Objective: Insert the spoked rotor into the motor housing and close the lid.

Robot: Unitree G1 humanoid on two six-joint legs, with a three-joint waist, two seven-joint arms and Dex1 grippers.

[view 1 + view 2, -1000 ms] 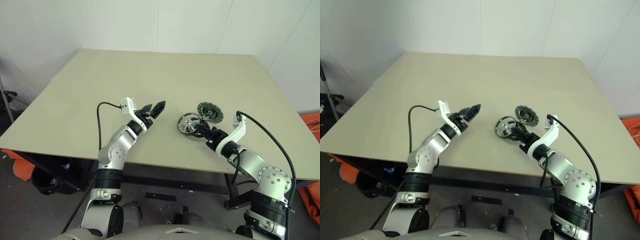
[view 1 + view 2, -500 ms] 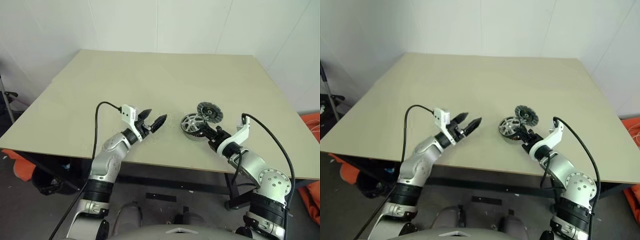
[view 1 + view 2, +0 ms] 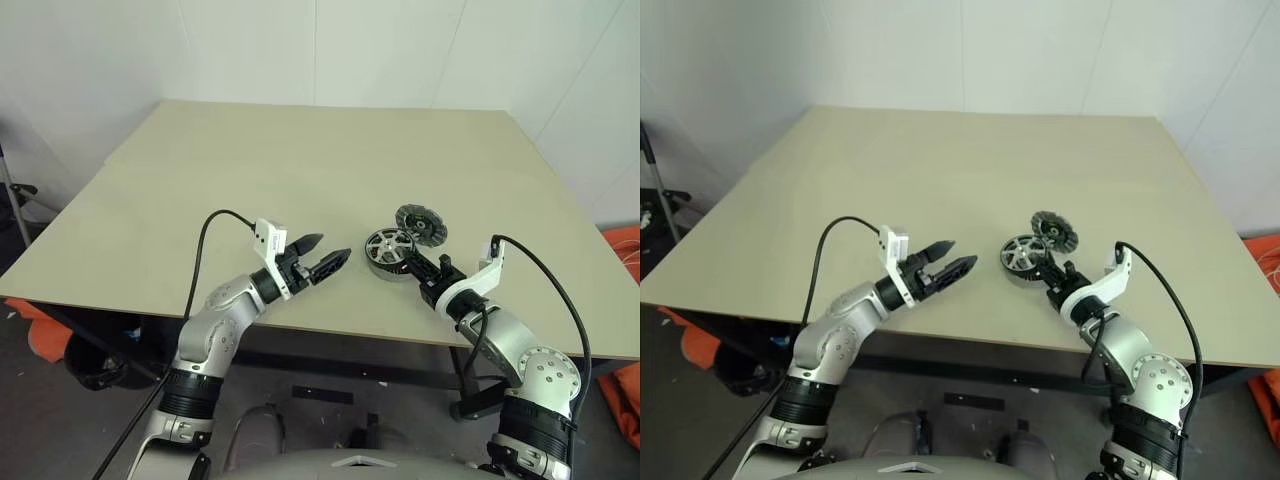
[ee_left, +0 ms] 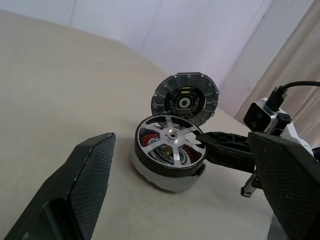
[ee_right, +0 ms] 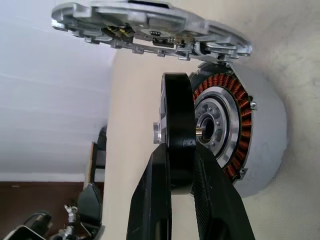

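Your right gripper (image 5: 182, 165) has its jaws closed on the black rim of the spoked rotor (image 4: 169, 146), and it holds the rotor edge-on to the jaws, just over the motor housing (image 5: 260, 150). The rotor hub stands in line with the central hole inside the copper windings, so this pose seems chosen to let the rotor go straight in. I judge it is not yet seated, because a gap shows between rim and windings on one side.

The housing stands on the counter (image 3: 250, 170) near its front edge, at the right. The lid (image 3: 420, 224) stands tilted on edge just beyond it, almost touching, ready for closing.

Your left gripper (image 3: 322, 256) hovers to the left of the housing, jaws wide and empty, pointing at it, probably waiting to steady it or take the lid.
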